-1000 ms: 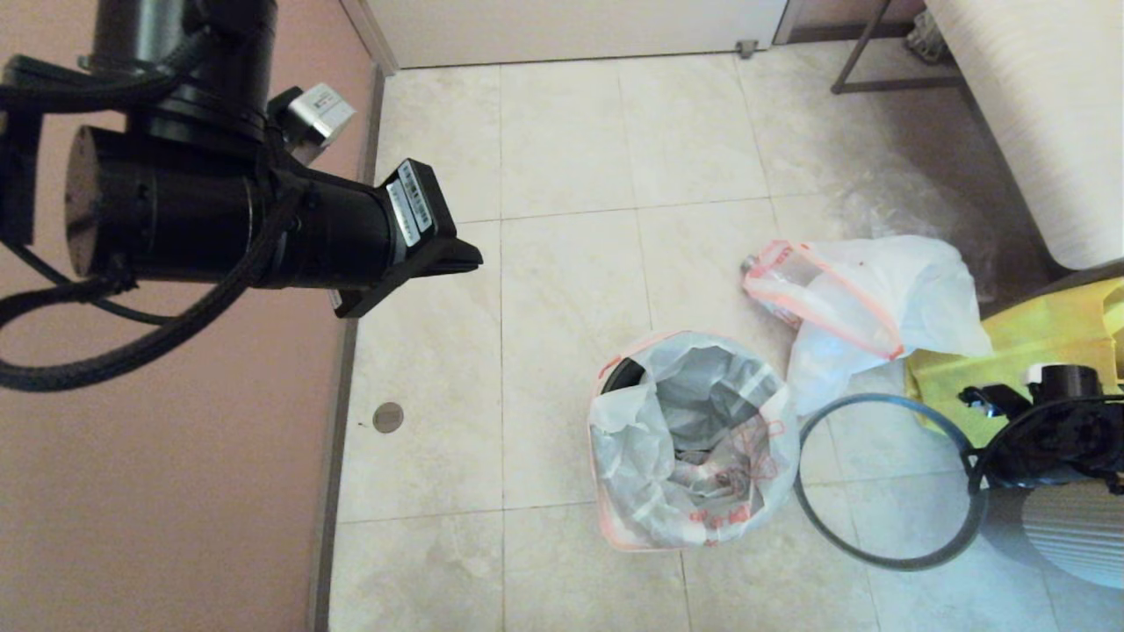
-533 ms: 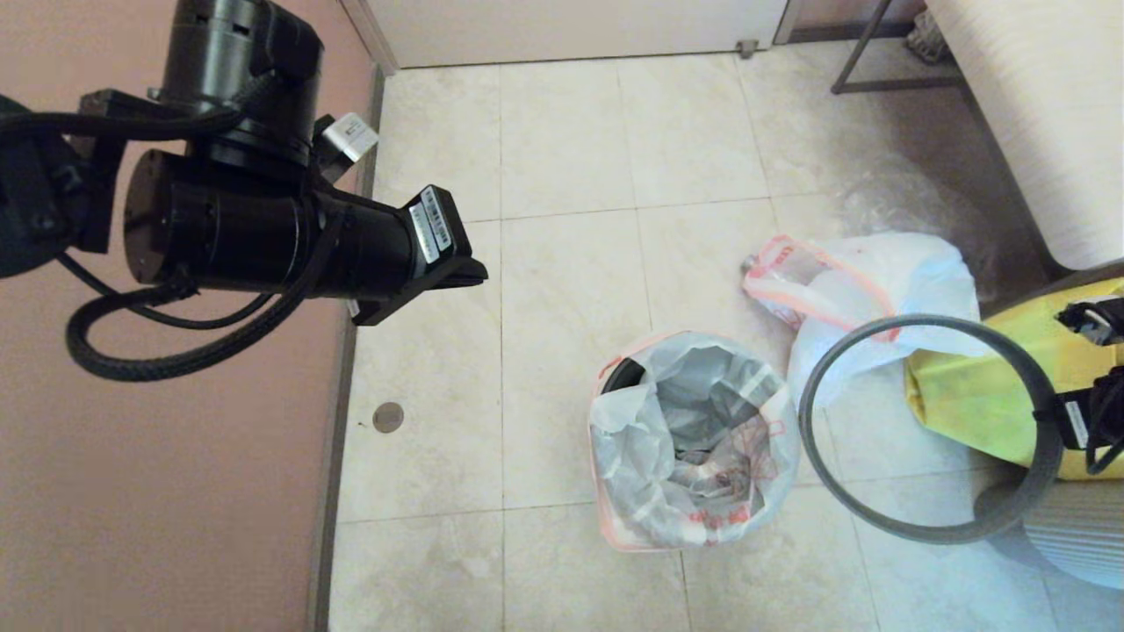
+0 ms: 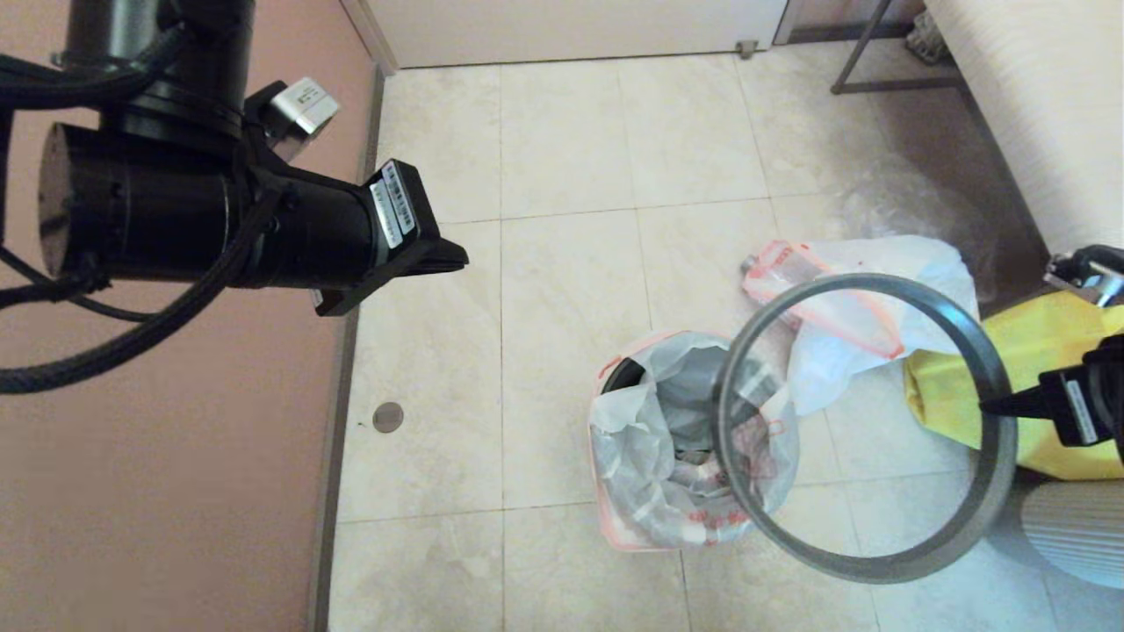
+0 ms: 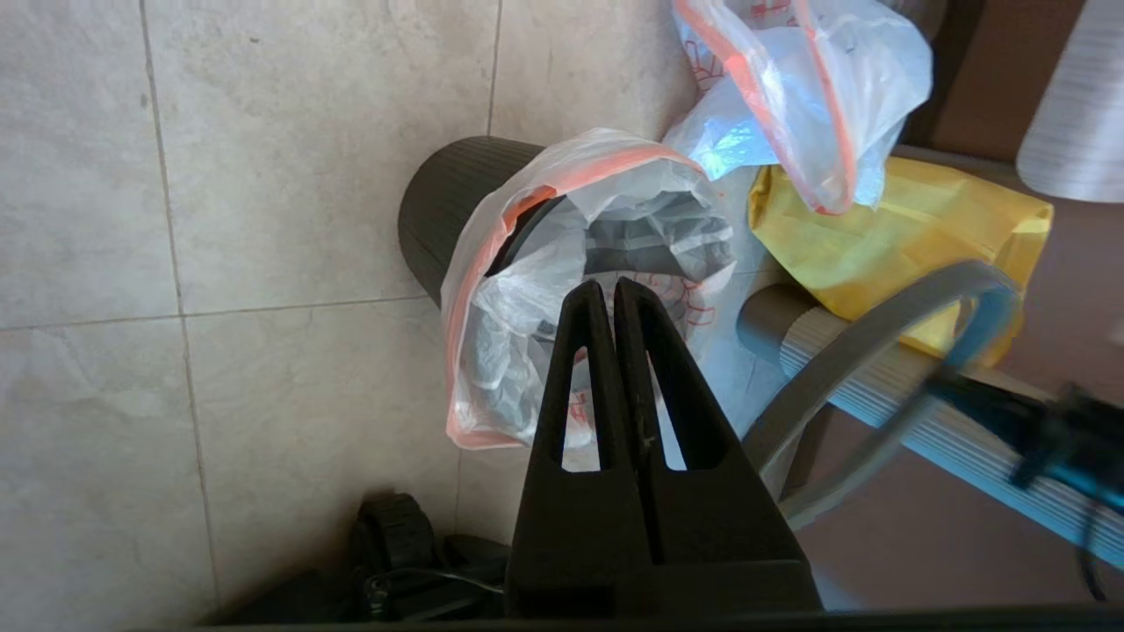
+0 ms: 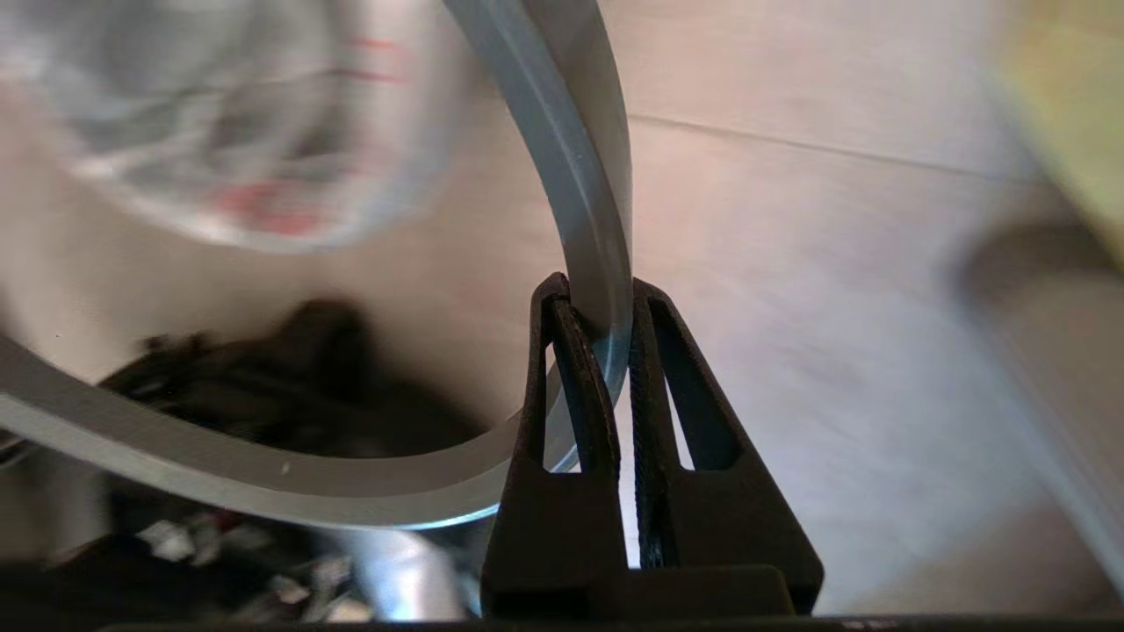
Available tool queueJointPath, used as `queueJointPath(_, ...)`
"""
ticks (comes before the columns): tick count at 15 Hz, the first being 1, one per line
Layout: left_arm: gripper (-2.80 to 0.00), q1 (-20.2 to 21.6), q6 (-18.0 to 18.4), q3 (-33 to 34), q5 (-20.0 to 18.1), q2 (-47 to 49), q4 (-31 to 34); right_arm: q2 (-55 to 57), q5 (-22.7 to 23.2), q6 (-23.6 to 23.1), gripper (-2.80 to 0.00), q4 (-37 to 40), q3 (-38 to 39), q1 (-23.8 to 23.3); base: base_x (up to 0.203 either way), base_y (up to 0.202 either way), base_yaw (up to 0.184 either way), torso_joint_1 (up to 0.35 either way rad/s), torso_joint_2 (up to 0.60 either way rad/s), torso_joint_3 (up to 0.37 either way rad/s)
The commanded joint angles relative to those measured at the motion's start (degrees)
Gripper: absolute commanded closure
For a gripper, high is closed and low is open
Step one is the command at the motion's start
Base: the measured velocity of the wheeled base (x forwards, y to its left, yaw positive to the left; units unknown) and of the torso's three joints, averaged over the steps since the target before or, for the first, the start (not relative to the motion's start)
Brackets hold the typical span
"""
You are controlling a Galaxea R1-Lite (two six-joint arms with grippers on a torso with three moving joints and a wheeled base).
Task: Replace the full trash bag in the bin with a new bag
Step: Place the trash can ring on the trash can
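The right end effector [image 5: 597,307] is clamped on the grey plastic hoop [image 3: 990,491], held tilted in the air. Beyond its far edge sits the small round black bin [image 4: 443,206], lined with a thin translucent white bag with a pink-orange hem and red print [image 3: 632,439]. The lumpy full bag [image 3: 878,307] lies on the floor behind the hoop. The left end effector [image 4: 612,294] hangs above, fingers together.

Right gripper [image 5: 599,303] pinches the grey hoop [image 5: 571,158], one finger on each side of the band. The hoop curves away ahead of the fingertips, and a blurred new bag [image 5: 237,132] sits beyond it.
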Motion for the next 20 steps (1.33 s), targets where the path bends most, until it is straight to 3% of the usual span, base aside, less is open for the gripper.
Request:
queueJointPath(1,0.00,-0.14,-0.16,-0.09,0.04,-0.39,-0.04,5.39,-0.25,1.35,0.00,0.20,-2.22,5.79,0.000,0.000,0.000,0.000,0.00,0.000)
queueJointPath(5,0.00,-0.50,-0.15,-0.09,0.13,0.33,-0.05,17.53,-2.08,5.26,0.00,-0.11,-8.19,13.30,0.000,0.000,0.000,0.000,0.00,0.000)
queueJointPath(12,0.00,-0.78,-0.15,0.01,0.13,0.40,-0.05,29.63,-2.20,7.44,0.00,-0.59,-16.57,15.77,0.000,0.000,0.000,0.000,0.00,0.000)
queueJointPath(20,0.00,-0.59,-0.15,-0.18,0.13,0.20,-0.05,36.89,-7.66,8.32,0.00,-0.44,-24.11,16.40,0.000,0.000,0.000,0.000,0.00,0.000)
